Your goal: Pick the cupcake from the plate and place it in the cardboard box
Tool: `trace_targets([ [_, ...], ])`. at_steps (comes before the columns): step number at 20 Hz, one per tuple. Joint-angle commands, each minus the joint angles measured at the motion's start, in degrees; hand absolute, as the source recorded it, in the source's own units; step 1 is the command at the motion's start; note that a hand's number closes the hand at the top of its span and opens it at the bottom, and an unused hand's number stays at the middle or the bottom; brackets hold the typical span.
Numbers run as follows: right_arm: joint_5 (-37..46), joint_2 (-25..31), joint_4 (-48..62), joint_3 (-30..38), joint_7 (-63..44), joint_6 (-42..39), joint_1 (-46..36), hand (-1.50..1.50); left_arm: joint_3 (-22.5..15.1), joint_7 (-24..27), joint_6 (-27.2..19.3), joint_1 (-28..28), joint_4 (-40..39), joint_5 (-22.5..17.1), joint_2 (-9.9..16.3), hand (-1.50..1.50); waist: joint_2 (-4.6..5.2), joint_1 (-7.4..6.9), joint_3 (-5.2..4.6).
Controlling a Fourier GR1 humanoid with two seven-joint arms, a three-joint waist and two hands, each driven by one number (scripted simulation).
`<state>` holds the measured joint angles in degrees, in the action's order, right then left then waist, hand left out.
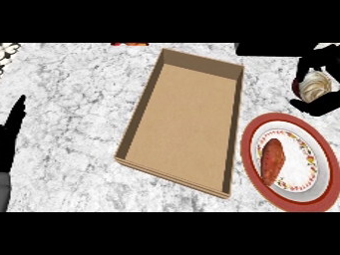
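1. Left hand (2, 144): at the lower left edge of the head view, fingers straight and together, holding nothing, well apart from the work. It appears at rest; I judge no risk from it unless it swings toward the box.

2. Plate (327, 191): red-rimmed, lower right, just beside the box's right wall. The cupcake is no longer on it. A reddish-brown oblong food item (272, 160) lies on it. A low return path of the arm could strike the plate or this item.

3. Cardboard box (183, 124): open, shallow, centre of the counter, nothing inside. Its near right wall stands between the carried item and the box floor. If the transfer runs too low, the hand or cupcake may catch that wall and shove the box across the marble counter (69, 99).

4. Right hand (327, 82): upper right, beyond the plate, fingers and thumb curled round the cupcake (314, 84). Its pale side shows between the fingers. The cupcake is to the right of the box, not yet over it.

5. Judged hazards: release short of the opening would land the cupcake on the counter or the rim; a tilted release could tip it over inside.
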<state>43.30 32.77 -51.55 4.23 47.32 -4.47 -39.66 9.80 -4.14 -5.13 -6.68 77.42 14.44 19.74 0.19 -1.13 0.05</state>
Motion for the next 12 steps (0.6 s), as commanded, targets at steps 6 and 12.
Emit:
trace_targets([
  [6, -5.1, -6.8, -7.8, -1.5, -5.0, -11.3, -4.2, 1.5, 2.5, 2.2, 1.9, 0.8, -2.6, -1.4, 1.1, 0.0, -0.37, 1.24, -0.1],
  [12, -9.9, -14.0, -9.9, -0.3, -19.9, -19.1, -13.2, 1.5, 1.9, 1.5, 1.5, 2.9, 1.0, -0.9, 0.3, 0.0, -0.42, 0.69, -0.1],
])
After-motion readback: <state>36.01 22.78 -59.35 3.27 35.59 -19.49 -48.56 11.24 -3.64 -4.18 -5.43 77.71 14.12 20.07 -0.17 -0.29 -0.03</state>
